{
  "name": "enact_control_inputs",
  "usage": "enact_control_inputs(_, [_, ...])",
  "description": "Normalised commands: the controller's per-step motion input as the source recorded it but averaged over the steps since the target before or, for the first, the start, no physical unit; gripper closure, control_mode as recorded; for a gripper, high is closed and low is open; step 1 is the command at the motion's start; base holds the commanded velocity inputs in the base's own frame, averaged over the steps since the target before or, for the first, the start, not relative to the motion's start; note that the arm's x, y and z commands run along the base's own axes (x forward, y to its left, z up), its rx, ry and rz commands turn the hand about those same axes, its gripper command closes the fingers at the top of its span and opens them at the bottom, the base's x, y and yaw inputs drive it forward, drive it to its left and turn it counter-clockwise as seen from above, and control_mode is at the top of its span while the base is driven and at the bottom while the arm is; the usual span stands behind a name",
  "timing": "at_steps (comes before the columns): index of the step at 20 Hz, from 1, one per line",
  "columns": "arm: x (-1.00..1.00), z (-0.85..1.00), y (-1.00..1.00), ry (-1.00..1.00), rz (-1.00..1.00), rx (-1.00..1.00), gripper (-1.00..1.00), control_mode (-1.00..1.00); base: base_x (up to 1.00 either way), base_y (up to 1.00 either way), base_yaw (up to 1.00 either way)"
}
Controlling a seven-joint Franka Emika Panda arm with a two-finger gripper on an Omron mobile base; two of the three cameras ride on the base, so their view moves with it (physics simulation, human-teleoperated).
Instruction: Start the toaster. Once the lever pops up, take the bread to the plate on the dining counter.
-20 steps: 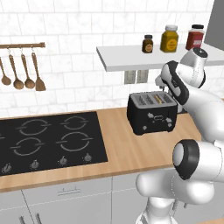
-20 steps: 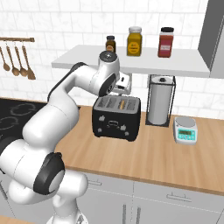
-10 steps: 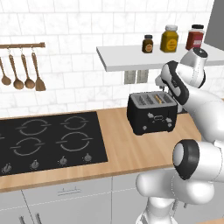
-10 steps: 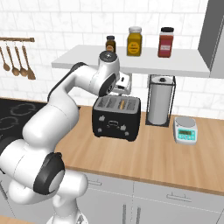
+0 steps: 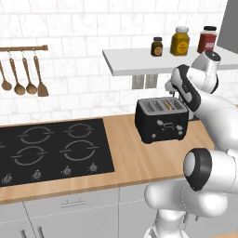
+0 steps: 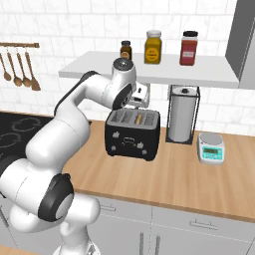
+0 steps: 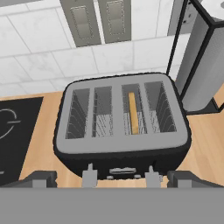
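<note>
The black toaster (image 5: 160,122) (image 6: 132,134) (image 7: 122,144) stands on the wall-side wood counter, right of the hob. The bread (image 7: 133,113) (image 5: 170,105) (image 6: 141,118), a thin golden-brown slice, sits upright in the third slot from the left in the hand view, high in the slot. My gripper (image 7: 113,178) (image 6: 141,101) (image 5: 174,88) hovers above the toaster's front edge, in front of the shelf, looking down on the slots. Its jaws stand wide open with nothing between them. The plate and the dining counter are out of view.
A paper-towel holder (image 6: 182,114) (image 7: 205,65) stands close to the toaster's right, with a small kitchen scale (image 6: 210,148) beyond it. A white shelf (image 6: 154,72) with three jars hangs beyond my hand. The black hob (image 5: 51,148) lies to the left, with wall sockets (image 7: 98,19) behind.
</note>
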Motion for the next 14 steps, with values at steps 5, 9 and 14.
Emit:
enact_control_inputs(5, [0.00,0.00,0.00,0.00,0.00,0.00,-1.00,-1.00,0.00,0.00,0.00])
enact_control_inputs(9, [0.00,0.00,0.00,0.00,0.00,0.00,-1.00,-1.00,0.00,0.00,0.00])
enact_control_inputs(14, [0.00,0.00,0.00,0.00,0.00,0.00,-1.00,-1.00,0.00,0.00,0.00])
